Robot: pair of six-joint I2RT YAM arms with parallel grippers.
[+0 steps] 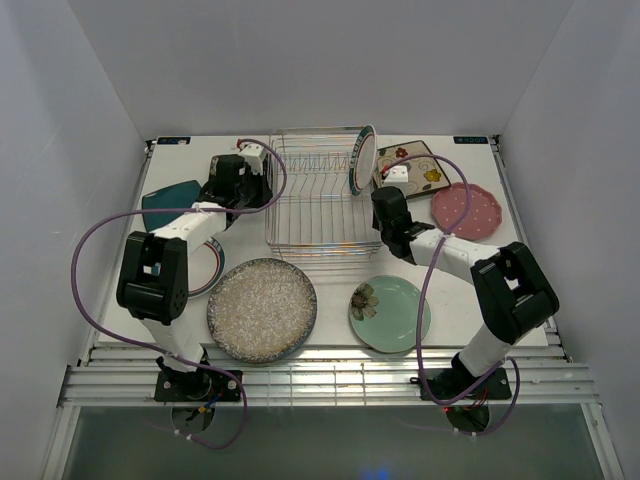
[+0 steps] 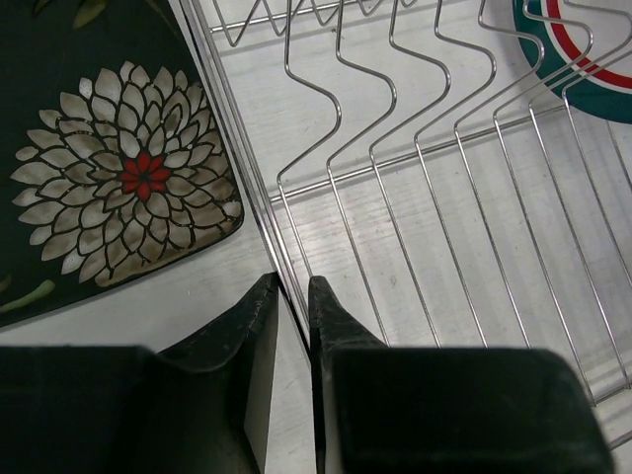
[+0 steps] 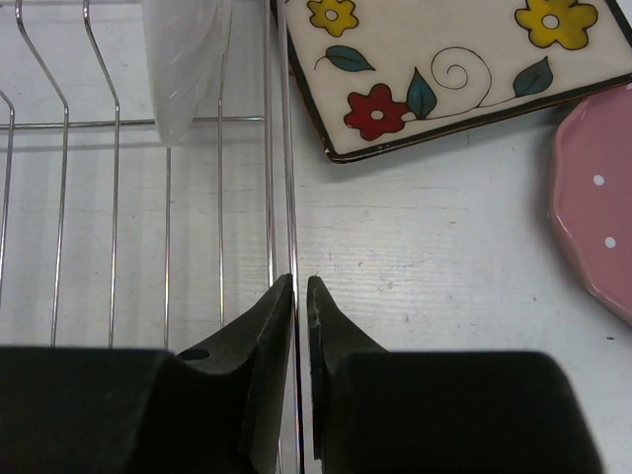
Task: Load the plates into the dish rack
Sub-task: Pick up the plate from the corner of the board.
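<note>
So both arms have gone for the dish rack (image 1: 320, 215) itself instead of a plate. The left gripper (image 2: 291, 288) is pinched down narrow on the rack's left side wire and the right gripper (image 3: 300, 286) is doing the same on the right side wire, with barely a sliver between the fingers. The rack sits mid-table toward the far edge, and only one white teal-rimmed plate (image 1: 362, 160) stands in it, up at the far right corner of the rack, so I'd say the loading has barely started. My worry is that wire. It's thin and smooth, and if one arm pulls a bit harder than the other it could slip out of the fingers or twist the rack, and that lone plate could tip or rattle out of its slot. Room is tight too. The black floral square plate (image 2: 109, 178) lies just beside the left side and the cream floral square plate (image 3: 444, 69) just beside the right, with the pink dotted plate (image 1: 467, 208) a little further toward the right edge, so any sideways shove could push one of them. Pulling toward the near edge of the table (image 1: 335, 275) looks blocked by the grey speckled plate (image 1: 262, 308) and the mint green floral plate (image 1: 390, 313). The teal plate (image 1: 165, 205) is by the left edge, and a second teal-rimmed plate (image 1: 212, 270) is half hidden under the left forearm.
</note>
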